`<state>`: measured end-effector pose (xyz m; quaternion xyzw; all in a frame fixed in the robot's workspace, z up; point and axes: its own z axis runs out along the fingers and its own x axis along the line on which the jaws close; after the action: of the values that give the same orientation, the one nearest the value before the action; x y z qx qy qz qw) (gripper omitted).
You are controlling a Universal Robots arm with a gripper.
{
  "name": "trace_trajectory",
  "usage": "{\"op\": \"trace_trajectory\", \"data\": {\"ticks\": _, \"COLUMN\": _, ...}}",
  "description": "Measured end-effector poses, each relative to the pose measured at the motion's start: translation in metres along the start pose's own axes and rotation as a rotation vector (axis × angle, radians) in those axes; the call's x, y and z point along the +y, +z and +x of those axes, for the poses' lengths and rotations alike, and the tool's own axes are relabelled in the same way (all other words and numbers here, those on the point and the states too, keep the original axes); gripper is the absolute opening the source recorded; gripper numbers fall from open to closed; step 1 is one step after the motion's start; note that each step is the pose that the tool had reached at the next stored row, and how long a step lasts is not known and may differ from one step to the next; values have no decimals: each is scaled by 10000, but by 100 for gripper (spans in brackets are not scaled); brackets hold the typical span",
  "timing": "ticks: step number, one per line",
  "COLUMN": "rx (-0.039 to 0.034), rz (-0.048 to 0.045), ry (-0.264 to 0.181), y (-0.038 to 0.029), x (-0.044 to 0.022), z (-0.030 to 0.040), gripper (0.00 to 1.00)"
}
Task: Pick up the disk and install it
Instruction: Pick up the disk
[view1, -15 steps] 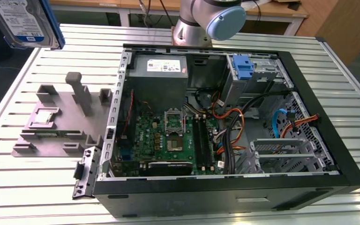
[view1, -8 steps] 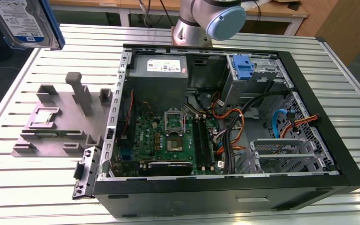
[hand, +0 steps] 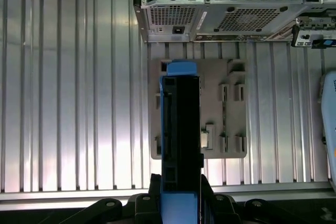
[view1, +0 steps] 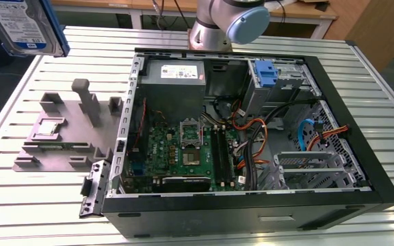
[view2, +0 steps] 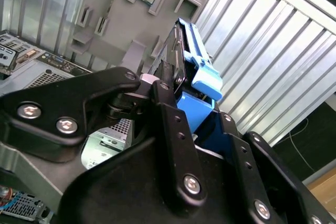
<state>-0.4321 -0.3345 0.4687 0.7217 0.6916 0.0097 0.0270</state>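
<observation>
As the tool (hand: 180, 187) clamps the disk (hand: 181, 129), its white-and-blue label (view1: 19, 23) shows.

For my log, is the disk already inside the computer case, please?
No, the claw holds the disk above the table, outside the case.

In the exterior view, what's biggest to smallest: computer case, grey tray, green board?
1. open black metal computer case
2. flat grey plastic tray
3. green circuit board
Tray and board look close.
</observation>
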Motion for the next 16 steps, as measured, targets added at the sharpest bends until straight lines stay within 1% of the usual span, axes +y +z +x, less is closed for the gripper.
{"op": "trace_trajectory", "data": {"ticks": 3, "rx": -15, "rz": -1, "ry": -1, "y": 1, "x": 2, "z": -39, "gripper": 37}}
{"op": "trace_trajectory", "data": {"ticks": 6, "rx": -20, "rz": -1, "ry": -1, "y": 2, "x": 15, "z": -41, "gripper": 37}}
{"op": "trace_trajectory", "data": {"ticks": 16, "rx": -20, "rz": -1, "ry": -2, "y": 9, "x": 144, "z": -35, "gripper": 37}}
